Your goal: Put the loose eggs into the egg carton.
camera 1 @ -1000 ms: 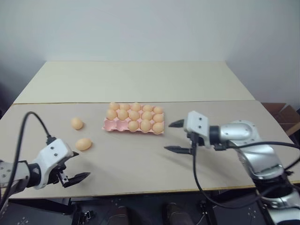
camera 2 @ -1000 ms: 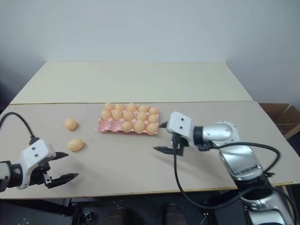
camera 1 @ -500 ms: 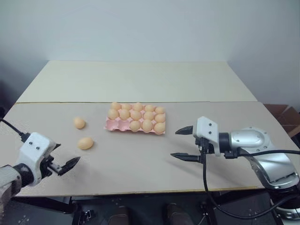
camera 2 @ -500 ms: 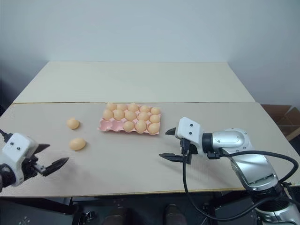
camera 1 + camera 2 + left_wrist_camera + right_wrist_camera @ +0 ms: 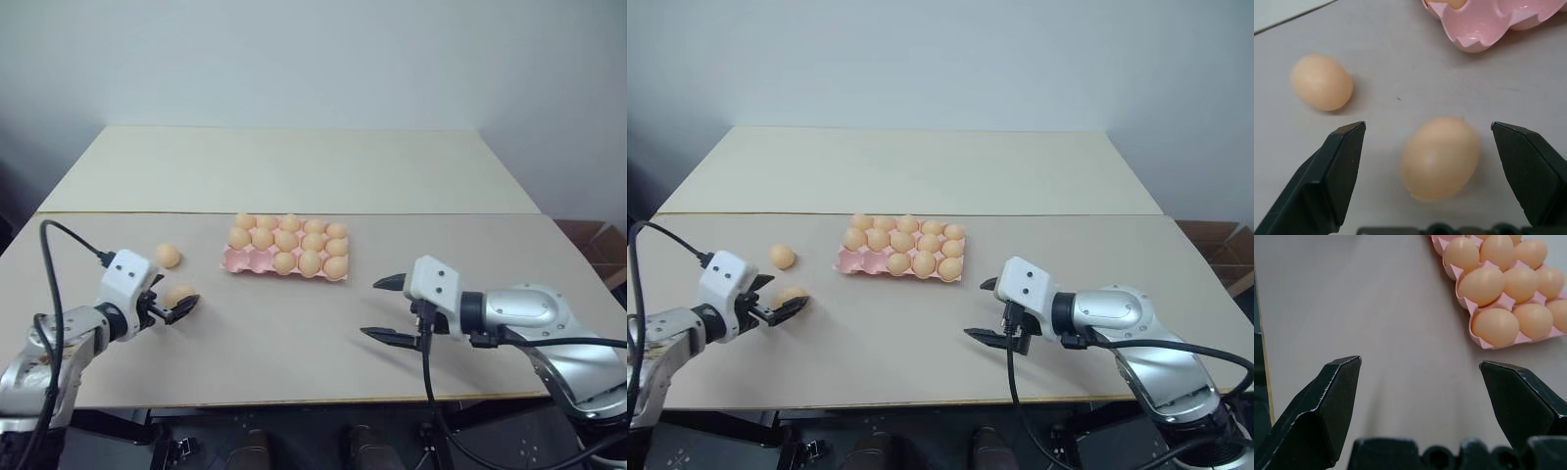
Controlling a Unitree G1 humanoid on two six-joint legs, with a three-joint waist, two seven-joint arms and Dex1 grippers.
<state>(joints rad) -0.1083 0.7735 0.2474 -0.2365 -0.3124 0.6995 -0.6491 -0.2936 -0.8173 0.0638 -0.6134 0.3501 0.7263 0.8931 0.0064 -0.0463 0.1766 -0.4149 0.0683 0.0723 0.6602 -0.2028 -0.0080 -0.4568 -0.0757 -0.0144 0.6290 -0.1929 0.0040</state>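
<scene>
Two loose eggs lie on the tan tabletop left of the egg carton (image 5: 238,260), a pink tray holding several eggs with its front-left cups bare. The farther egg (image 5: 168,256) lies by itself. The nearer egg (image 5: 1441,157) rests on the table between the spread fingers of my left gripper (image 5: 1426,126), which is open and touches nothing that I can see. My right gripper (image 5: 372,308) hovers open and holding nothing above the table, to the right of and in front of the carton (image 5: 1475,339).
A paler second table (image 5: 284,166) butts against the far side of the tan one. A cardboard box (image 5: 588,235) sits beyond the right edge. A black cable (image 5: 59,245) loops off my left arm. Bare tabletop lies between the two grippers.
My left gripper has moved forward from the front-left table edge and now straddles the nearer egg. My right gripper has drifted a little toward the front right, still open.
</scene>
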